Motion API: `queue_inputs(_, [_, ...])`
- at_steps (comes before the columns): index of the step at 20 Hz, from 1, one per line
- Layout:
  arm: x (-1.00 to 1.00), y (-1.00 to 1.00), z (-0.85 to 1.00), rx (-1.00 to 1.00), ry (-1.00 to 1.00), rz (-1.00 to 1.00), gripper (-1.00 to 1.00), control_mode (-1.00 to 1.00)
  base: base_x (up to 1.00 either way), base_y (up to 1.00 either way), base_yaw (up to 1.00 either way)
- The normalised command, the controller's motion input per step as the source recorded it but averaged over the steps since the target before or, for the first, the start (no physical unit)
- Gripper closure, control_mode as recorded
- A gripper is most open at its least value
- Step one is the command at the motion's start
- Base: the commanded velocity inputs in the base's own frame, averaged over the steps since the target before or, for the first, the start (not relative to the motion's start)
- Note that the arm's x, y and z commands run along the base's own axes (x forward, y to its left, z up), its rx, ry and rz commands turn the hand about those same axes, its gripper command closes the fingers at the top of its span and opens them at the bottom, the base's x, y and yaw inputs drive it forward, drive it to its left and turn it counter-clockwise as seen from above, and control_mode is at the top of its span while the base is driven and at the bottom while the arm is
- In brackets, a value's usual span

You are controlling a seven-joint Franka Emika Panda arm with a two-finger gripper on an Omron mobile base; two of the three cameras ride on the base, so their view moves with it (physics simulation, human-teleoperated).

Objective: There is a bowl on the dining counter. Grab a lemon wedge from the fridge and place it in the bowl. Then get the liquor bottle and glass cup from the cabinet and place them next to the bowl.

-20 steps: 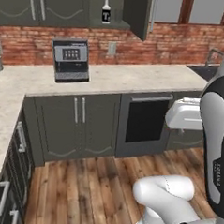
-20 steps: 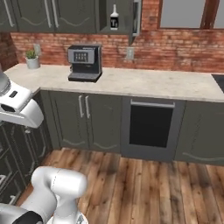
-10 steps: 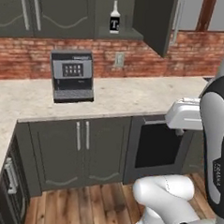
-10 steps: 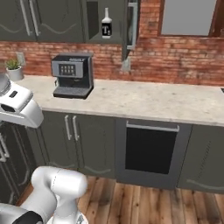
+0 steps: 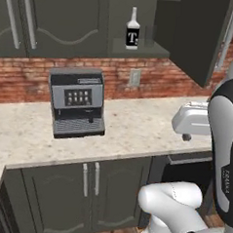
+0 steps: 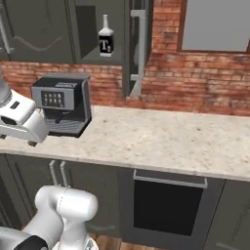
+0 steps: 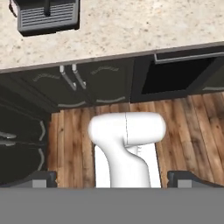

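**Ana:** Left base view first: where is the liquor bottle (image 5: 132, 29)?

**Ben:** Upright on the shelf of the open cabinet (image 5: 142, 48) above the wall counter (image 5: 137, 129), black label with a white letter facing out. The right base view has it too, on the same shelf, left of the swung-out cabinet door (image 6: 138, 46).

**Ana:** And the glass cup?

**Ben:** A faint translucent shape stands just right of the bottle, but it is too pale to tell for sure.

**Ana:** What sits below?

**Ben:** A dark coffee machine (image 5: 76, 102) against the brick wall, down and to the left of the bottle. Under the counter are grey cupboard doors and a dark oven front (image 6: 168, 207).

**Ana:** The gripper (image 7: 113, 179)?

**Ben:** In the hand view its two dark finger tips (image 7: 43, 178) stand at the far corners, spread as wide as they go, with nothing between them. That camera looks down at the wooden floor (image 7: 192, 127) and the counter's edge. The hand hangs in front of the counter, well apart from the bottle.
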Motion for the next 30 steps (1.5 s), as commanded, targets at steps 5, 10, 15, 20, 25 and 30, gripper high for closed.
queue_inputs(5, [0.00,0.00,0.00,0.00,0.00,0.00,-1.00,1.00,0.98,0.00,0.00])
queue_inputs(10, [0.00,0.00,0.00,0.00,0.00,0.00,-1.00,1.00,0.72,0.03,0.00])
queue_inputs(15, [-0.45,0.00,0.38,-0.08,-0.27,0.02,-1.00,-1.00,-0.01,0.01,0.00])
queue_inputs(20, [-0.76,0.00,0.71,-0.15,-0.53,0.05,-1.00,-1.00,0.00,0.00,0.00])
queue_inputs(25, [0.01,0.00,0.65,-0.15,-0.36,0.03,-1.00,-1.00,0.00,0.00,0.00])
queue_inputs(30, [0.51,0.00,0.58,-0.08,-0.14,0.02,-1.00,-1.00,0.00,0.00,0.00])
